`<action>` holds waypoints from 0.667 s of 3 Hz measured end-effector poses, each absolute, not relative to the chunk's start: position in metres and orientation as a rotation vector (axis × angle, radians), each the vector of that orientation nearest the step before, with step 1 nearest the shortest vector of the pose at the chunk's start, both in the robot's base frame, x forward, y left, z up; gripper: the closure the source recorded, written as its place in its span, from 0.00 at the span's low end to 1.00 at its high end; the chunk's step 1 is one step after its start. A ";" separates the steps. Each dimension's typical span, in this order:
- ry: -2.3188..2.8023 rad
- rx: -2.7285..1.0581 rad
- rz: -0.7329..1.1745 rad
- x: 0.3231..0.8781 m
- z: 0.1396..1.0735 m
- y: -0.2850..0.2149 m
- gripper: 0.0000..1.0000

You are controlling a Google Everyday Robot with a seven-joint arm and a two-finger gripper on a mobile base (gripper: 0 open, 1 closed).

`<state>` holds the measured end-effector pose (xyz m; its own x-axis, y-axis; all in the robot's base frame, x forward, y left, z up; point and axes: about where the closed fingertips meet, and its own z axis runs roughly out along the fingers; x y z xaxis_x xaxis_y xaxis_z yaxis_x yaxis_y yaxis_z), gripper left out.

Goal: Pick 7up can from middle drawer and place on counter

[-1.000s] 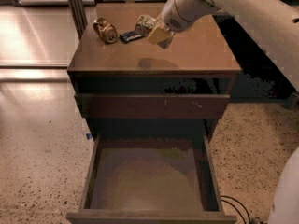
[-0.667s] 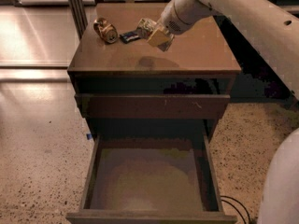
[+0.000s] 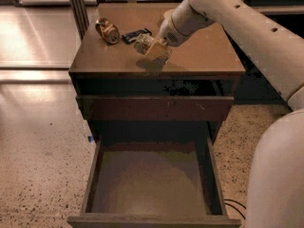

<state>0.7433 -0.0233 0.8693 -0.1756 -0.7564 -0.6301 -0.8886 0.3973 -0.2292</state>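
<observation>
My gripper (image 3: 154, 50) hangs over the counter (image 3: 204, 51), near its front middle, and is shut on the 7up can (image 3: 141, 42), a pale whitish can tilted on its side. The can and fingers sit just above the counter top, with their shadow right below them; I cannot tell if the can touches the surface. The middle drawer (image 3: 95, 175) is pulled far out at the bottom of the view and its grey-brown floor holds nothing.
A brownish-gold can (image 3: 107, 31) lies on its side at the counter's back left. A dark flat packet (image 3: 135, 34) lies beside it, just behind the gripper. The scratched upper drawer front (image 3: 156, 108) is shut. My white arm fills the right side.
The gripper with the 7up can has moved almost straight down. The drawer and the other objects have not moved.
</observation>
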 end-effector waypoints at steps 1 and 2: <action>1.981 -1.400 0.238 0.745 0.867 -0.024 1.00; 2.019 -1.300 0.172 0.766 0.868 -0.048 1.00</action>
<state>0.7660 -0.0484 0.8683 -0.2347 -0.7412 -0.6289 -0.8368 0.4833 -0.2572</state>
